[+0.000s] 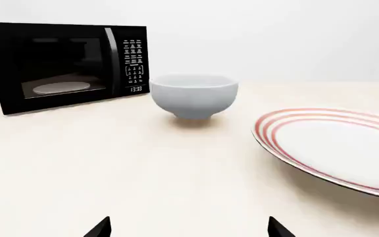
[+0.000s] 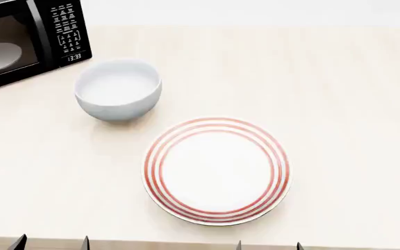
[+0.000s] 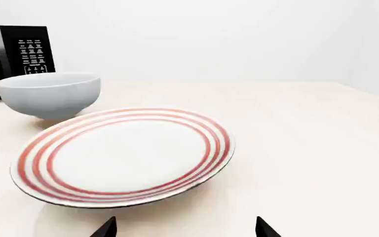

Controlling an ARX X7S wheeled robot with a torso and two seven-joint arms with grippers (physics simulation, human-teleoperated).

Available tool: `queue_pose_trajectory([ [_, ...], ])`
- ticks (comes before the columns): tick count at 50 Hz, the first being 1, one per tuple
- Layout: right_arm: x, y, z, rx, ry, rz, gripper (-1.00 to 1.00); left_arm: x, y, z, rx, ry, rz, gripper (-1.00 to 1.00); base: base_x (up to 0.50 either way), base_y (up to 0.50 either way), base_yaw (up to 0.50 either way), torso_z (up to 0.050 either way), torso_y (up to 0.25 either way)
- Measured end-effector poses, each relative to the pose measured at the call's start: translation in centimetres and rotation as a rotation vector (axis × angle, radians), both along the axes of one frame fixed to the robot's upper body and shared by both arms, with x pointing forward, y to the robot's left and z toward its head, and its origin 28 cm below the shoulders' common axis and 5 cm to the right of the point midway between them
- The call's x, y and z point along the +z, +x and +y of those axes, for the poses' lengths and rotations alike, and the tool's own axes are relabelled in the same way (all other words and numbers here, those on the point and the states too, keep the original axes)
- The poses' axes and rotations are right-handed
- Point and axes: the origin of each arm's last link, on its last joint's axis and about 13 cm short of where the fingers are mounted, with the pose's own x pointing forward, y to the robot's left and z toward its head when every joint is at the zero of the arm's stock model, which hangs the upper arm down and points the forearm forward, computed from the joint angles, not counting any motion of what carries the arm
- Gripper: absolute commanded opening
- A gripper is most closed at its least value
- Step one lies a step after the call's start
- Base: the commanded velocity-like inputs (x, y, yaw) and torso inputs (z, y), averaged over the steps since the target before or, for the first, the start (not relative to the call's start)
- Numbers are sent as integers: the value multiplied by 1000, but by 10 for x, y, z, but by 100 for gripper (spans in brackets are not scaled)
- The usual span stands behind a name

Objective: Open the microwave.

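Note:
The black microwave [image 2: 19,41] stands at the far left of the table, door shut, with its vertical handle [image 2: 39,34] beside the white-labelled button panel [image 2: 68,32]; the white turntable shows through the glass. It also shows in the left wrist view [image 1: 64,64] and partly in the right wrist view [image 3: 15,54]. My left gripper [image 2: 50,244] is open and empty at the table's near edge, far from the microwave; its fingertips [image 1: 100,228] show in the left wrist view. My right gripper [image 2: 268,246] is open and empty at the near edge, in front of the plate.
A grey-white bowl [image 2: 119,89] stands just right of the microwave's front. A white plate with red rings [image 2: 216,170] lies in the middle of the cream table [image 2: 353,104]. A white wall runs behind.

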Motion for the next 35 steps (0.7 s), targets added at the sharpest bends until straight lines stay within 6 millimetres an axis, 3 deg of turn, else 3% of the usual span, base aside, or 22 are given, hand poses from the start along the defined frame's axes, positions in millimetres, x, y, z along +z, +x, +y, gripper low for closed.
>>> queue_pose_trajectory([
  [19, 37, -22, 4, 15, -43, -121, 100, 26, -13, 2, 0, -6, -109, 100, 4, 45, 0, 0, 0],
  [35, 49, -30, 8, 37, -61, -171, 100, 30, -18, 1, -20, 6, -135, 100, 85, 363, 0, 0, 0],
])
